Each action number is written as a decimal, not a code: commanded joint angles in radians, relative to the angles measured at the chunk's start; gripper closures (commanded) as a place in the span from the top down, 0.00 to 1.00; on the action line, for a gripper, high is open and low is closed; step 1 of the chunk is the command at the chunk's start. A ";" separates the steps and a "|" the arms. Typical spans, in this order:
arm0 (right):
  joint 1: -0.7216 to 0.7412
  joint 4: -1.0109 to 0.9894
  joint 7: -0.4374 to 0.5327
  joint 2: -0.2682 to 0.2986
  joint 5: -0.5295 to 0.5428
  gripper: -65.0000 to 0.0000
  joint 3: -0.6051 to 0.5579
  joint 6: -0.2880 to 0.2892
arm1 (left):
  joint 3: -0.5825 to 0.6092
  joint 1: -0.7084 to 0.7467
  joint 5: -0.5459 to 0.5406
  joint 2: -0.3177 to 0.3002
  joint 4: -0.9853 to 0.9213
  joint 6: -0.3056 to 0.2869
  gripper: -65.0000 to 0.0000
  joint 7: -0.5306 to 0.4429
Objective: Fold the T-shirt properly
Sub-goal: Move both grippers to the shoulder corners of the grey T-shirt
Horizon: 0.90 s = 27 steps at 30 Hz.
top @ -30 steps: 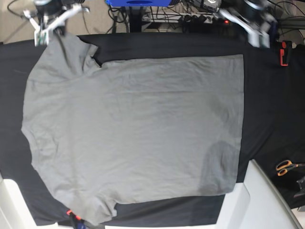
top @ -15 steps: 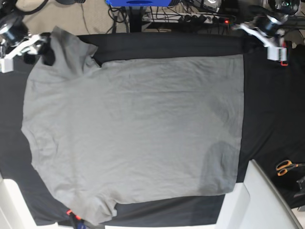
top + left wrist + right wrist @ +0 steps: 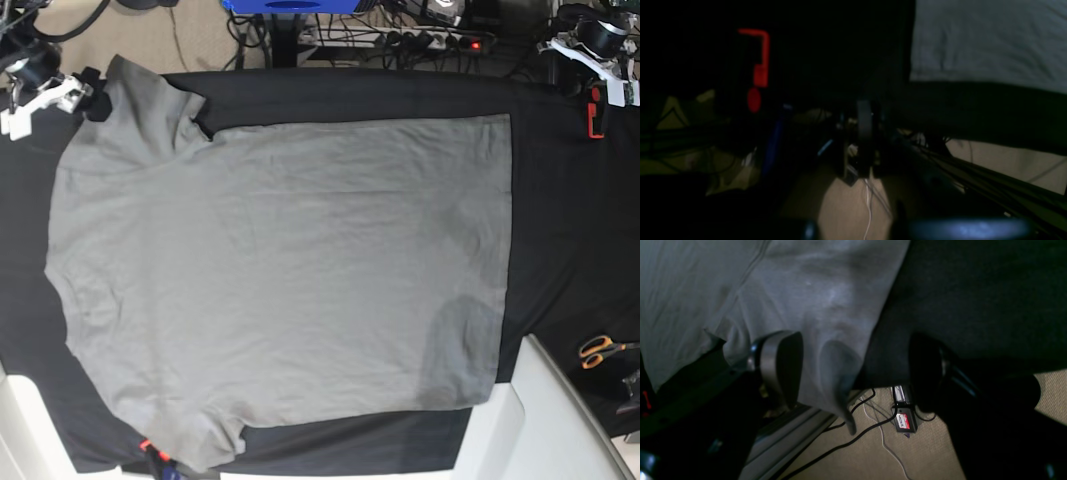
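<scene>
**A:** Where does the T-shirt (image 3: 280, 270) lie relative to each pincer?

**B:** There is one T-shirt, spread flat on the black cloth (image 3: 560, 230) that covers the table. The right pincer (image 3: 853, 373) is at the tip of one sleeve (image 3: 150, 100), at the table's far edge. In the right wrist view its two fingers (image 3: 780, 363) stand apart, with the sleeve's edge hanging down between them, over the table edge. Nothing is gripped yet.

**A:** Why there?

**B:** My guess is that the sleeve is the first part to fold in, and its loose edge at the table's rim is the easiest place to get a finger under.

**A:** And the left pincer (image 3: 600, 62)?

**B:** It sits off the shirt entirely, beyond the hem corner (image 3: 917, 71), near a red clamp (image 3: 596, 112). Its wrist view is very dark. The hem corner shows up and to the right of the pincer, apart from it, and the fingers are together. I cannot tell whether it is still moving; perhaps it is there to take the hem side.

**A:** Anything else on the table?

**B:** One pair of orange-handled scissors (image 3: 598, 351), well away from both pincers, and two red clamps. Two arms, one shirt, two sleeves, and the second sleeve (image 3: 195, 440) lies on the opposite side from the right pincer.
</scene>
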 commanded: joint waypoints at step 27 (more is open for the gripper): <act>-0.011 0.003 -0.007 -0.012 0.003 0.01 -0.123 0.007 | -0.004 -0.186 -0.016 0.083 -0.125 -0.119 0.54 0.102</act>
